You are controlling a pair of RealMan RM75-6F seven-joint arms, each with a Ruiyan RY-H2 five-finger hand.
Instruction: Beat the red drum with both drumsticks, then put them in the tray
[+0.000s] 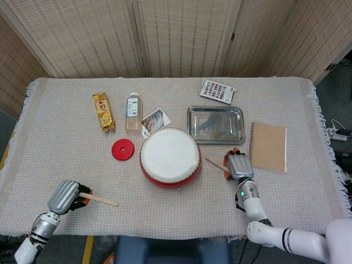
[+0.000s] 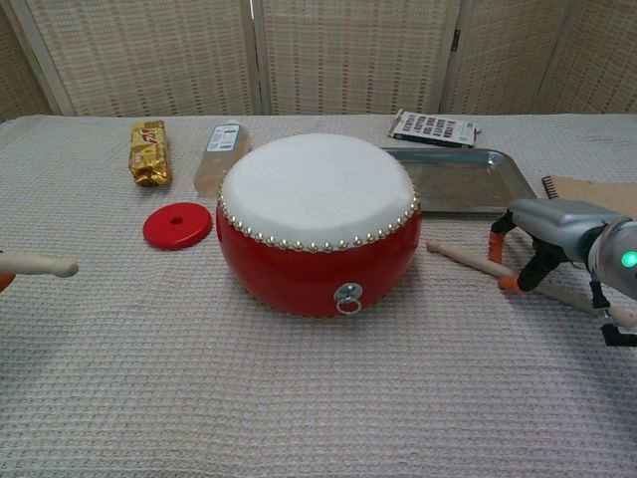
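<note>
Your two views are evenly and brightly lit, with soft light and no harsh shadows.

You see only faint, short shadows hugging the red drum (image 2: 317, 231) and the objects around it, which suggests diffuse light from overhead. The metal tray (image 1: 215, 124) gives you mild mottled reflections in the head view, without blown-out glare. The drum's white skin reads bright but keeps its edge. Both views stay sharp across the weave of the tablecloth (image 2: 299, 398). In the chest view the right hand (image 2: 557, 234) at the frame edge looks slightly soft.
</note>
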